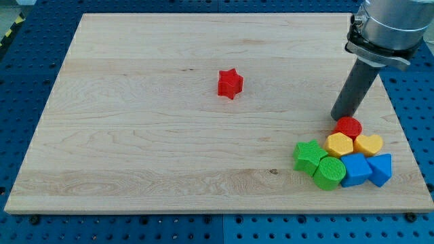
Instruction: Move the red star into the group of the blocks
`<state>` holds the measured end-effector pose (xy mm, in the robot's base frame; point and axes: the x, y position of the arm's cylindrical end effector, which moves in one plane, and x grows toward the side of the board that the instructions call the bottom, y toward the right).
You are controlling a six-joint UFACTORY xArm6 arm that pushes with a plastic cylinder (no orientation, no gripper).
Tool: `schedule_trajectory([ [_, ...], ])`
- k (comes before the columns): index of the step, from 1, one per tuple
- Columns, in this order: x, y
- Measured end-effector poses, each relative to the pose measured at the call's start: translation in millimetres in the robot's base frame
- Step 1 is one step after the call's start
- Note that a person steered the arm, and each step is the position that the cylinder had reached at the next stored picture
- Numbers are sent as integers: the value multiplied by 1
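The red star [230, 83] lies alone on the wooden board [135, 135], above the middle of the view. The group of blocks sits at the lower right: a red round block [349, 127], a yellow hexagon [340, 144], a yellow heart [369, 144], a green star-like block [309, 156], a green round block [329, 172], a blue block [355, 169] and a blue triangle-like block [380, 169]. My tip [341, 116] stands just above and left of the red round block, far to the right of the red star.
The arm's body [386, 30] rises at the view's top right. The board's right edge and bottom edge run close to the group. A blue perforated table [20, 102] surrounds the board.
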<state>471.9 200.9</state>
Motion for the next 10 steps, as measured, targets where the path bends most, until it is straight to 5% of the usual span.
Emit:
schedule_trajectory([
  [1,-1,-51],
  [3,-10,-240],
  [4,-66,-274],
  [10,-55,-142],
])
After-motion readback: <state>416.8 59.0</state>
